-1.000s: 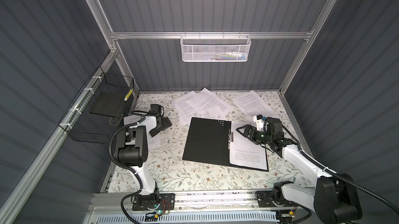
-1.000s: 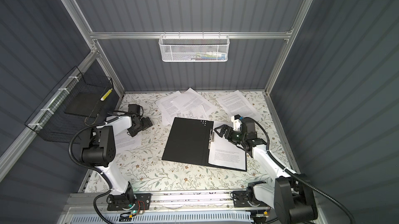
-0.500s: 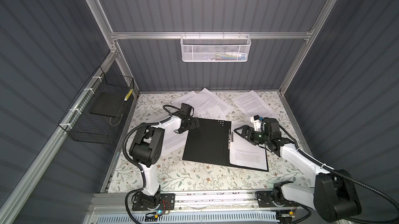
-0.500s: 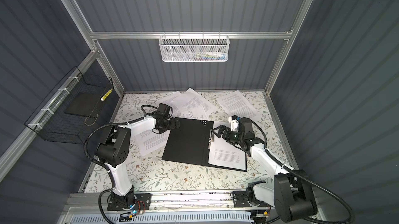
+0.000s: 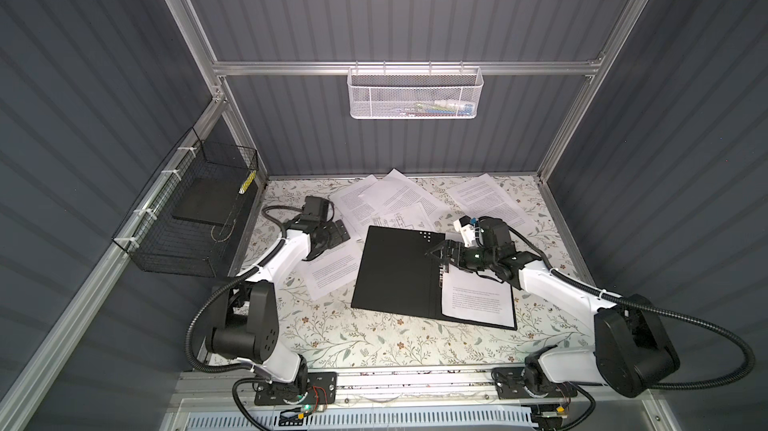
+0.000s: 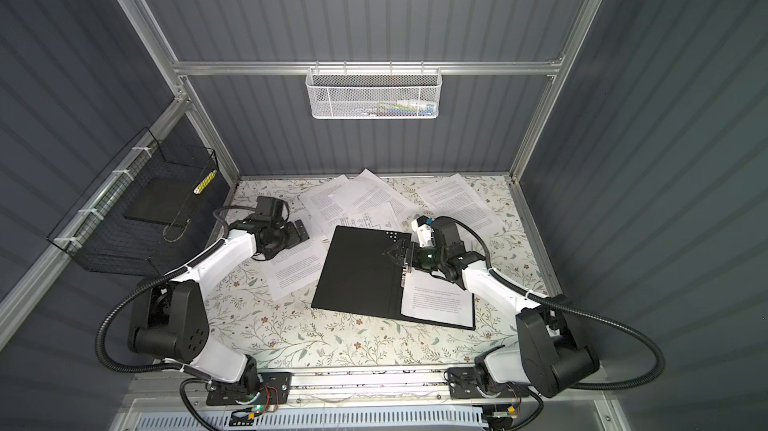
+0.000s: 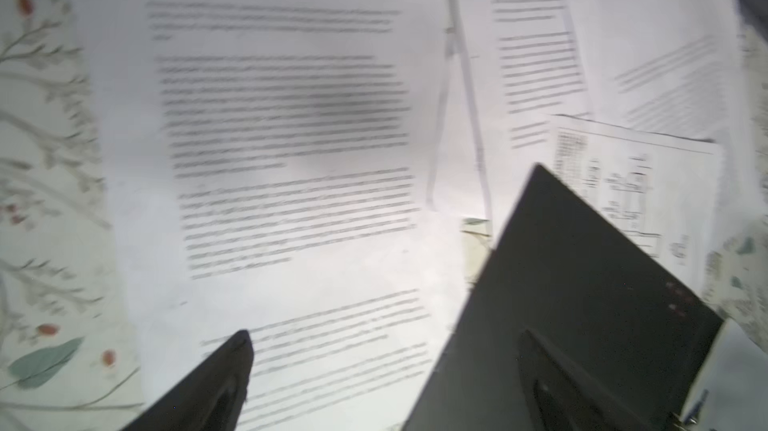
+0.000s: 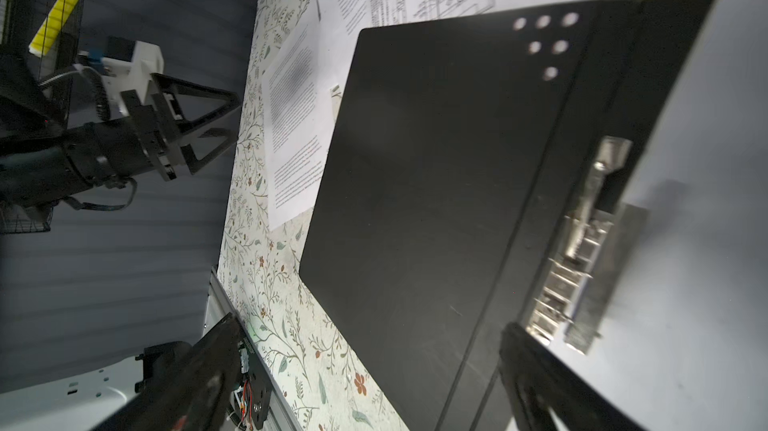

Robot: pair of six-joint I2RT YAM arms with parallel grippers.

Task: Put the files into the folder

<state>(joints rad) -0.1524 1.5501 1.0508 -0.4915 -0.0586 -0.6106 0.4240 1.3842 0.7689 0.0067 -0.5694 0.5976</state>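
The folder (image 5: 395,275) (image 6: 357,275) lies open at the table's middle, black inside up, with a metal clip (image 5: 443,274) at its spine. One printed sheet (image 5: 478,304) lies in its right half. Loose files lie around it: one sheet (image 5: 328,273) at its left edge, a pile (image 5: 386,200) behind it with a drawing sheet (image 5: 405,219), another sheet (image 5: 486,196) at the back right. My left gripper (image 5: 338,230) (image 7: 386,366) is open above the left sheet (image 7: 282,138), by the folder's corner (image 7: 582,283). My right gripper (image 5: 437,251) (image 8: 365,366) is open over the spine, holding nothing.
A black wire basket (image 5: 191,208) hangs on the left wall and a white mesh basket (image 5: 415,94) on the back wall. Aluminium posts (image 5: 552,158) frame the back corners. The arms' mounting rail (image 5: 395,383) runs along the table's front edge.
My left gripper swung right from the table's left side to the folder's back-left corner, then came back a little. My right gripper shifted left over the spine. Both stayed open.
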